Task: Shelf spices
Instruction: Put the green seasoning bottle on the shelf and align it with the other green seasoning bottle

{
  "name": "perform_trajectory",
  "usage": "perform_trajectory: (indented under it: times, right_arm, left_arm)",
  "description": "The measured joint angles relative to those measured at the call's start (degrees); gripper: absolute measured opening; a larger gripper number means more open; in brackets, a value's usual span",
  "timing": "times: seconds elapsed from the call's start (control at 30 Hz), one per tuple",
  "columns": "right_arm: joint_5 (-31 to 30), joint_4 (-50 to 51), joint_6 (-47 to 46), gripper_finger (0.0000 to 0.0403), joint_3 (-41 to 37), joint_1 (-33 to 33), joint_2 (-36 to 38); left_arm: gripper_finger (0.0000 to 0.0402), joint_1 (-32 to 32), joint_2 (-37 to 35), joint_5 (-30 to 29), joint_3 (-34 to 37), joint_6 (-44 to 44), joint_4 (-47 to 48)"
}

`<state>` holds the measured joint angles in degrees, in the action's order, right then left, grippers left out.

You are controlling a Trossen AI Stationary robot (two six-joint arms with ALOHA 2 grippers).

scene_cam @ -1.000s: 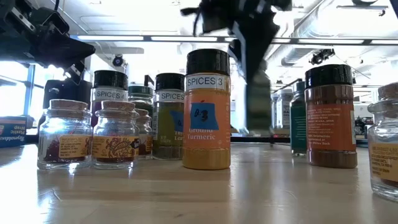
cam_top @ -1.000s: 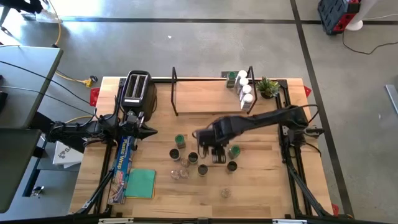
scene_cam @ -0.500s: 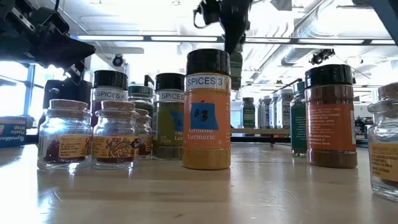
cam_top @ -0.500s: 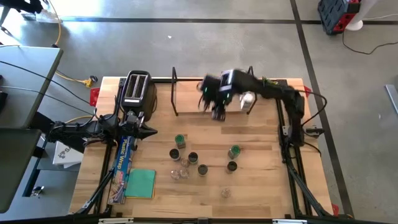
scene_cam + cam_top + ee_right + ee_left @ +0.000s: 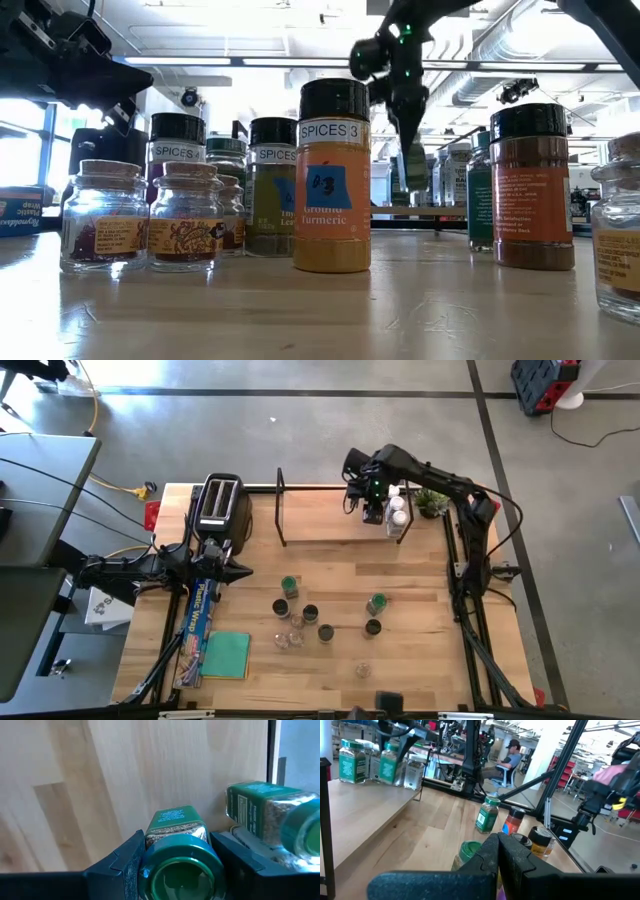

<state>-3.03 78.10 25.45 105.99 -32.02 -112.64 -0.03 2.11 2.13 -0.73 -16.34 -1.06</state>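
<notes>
The shelf (image 5: 325,518), a light board with black wire ends, stands at the table's far edge. Several jars (image 5: 397,512) stand at its right end. My right gripper (image 5: 372,503) hovers beside them, shut on a green-lidded spice jar (image 5: 176,827). A neighbouring green jar (image 5: 262,815) stands close beside it. Several more spice jars (image 5: 310,613) stand on their bases mid-table; in the low view the one in the centre is a turmeric jar (image 5: 333,180). My left gripper (image 5: 498,851) waits shut at the table's left, near the toaster. My right gripper pinches the green-lidded jar between its two fingers (image 5: 127,865) at its lid end (image 5: 180,867). The fingers come from above, pointing down. The jar stays upright below the gripper, over the shelf board (image 5: 150,770); whether its base touches the board, I cannot tell.
A black-and-silver toaster (image 5: 218,502) stands left of the shelf. A small potted plant (image 5: 432,500) sits at the far right corner. A long box (image 5: 200,618) and a green cloth (image 5: 227,655) lie near the left. A person (image 5: 509,759) sits in the room beyond.
My right gripper, holding the green-lidded jar, has risen from among the jars mid-table, swung toward the far edge over the shelf, then moved right to the shelf's right end beside the jars there. The jar went with it. The other jars have not moved.
</notes>
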Motion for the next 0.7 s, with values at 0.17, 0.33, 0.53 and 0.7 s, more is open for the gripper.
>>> perform_trajectory:
  times: [0.17, 0.33, 0.53, 0.7]
  right_arm:
    - [0.0, -4.3, 0.6, 0.0185, -3.0, -1.2, 0.0]
    - [-0.1, -5.9, 1.3, 0.0188, -4.1, -1.5, 0.0]
    - [-2.8, -6.3, 3.1, 0.0235, -4.1, -1.5, 0.0]
    - [-4.0, -6.2, 3.1, 0.0239, -4.1, -1.7, 0.0]
  left_arm:
    - [0.0000, 0.0, 0.0, 0.0, 0.0, 0.0, 0.0]
    - [0.0000, 0.0, 0.0, 0.0, 0.0, 0.0, 0.0]
    - [0.0000, 0.0, 0.0, 0.0, 0.0, 0.0, 0.0]
    - [0.0000, 0.0, 0.0, 0.0, 0.0, 0.0, 0.0]
